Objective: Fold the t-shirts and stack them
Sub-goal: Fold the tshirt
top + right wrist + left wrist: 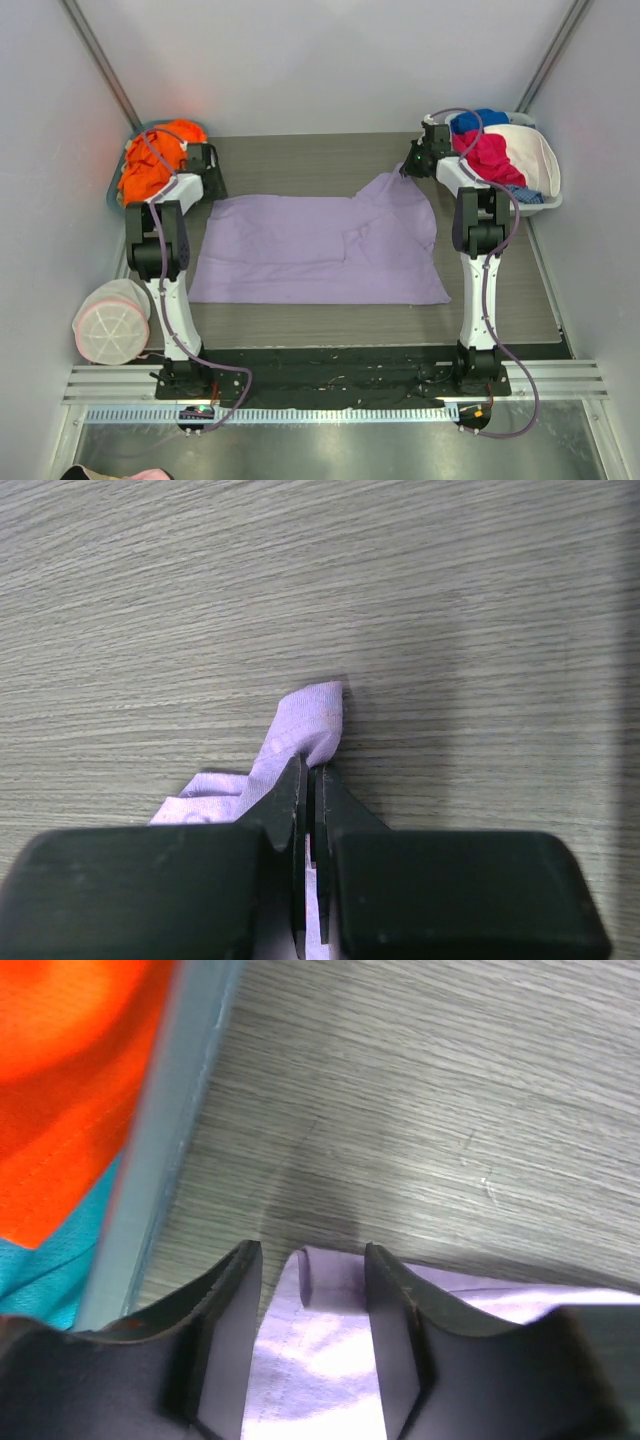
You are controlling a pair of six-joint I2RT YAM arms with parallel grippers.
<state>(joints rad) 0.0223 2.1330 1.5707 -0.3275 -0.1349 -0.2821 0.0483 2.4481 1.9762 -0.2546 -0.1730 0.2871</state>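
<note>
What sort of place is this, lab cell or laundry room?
Likely an enclosed lab test cell: plain white panel walls, two arms bolted to a metal rail at the table edge, a lavender t-shirt spread out, clothes bins at the far corners.

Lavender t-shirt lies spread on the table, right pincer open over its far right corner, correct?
Not open. The right pincer is shut on the far right corner of the lavender t-shirt, pinching a fold of cloth; the right wrist view shows it.
</note>
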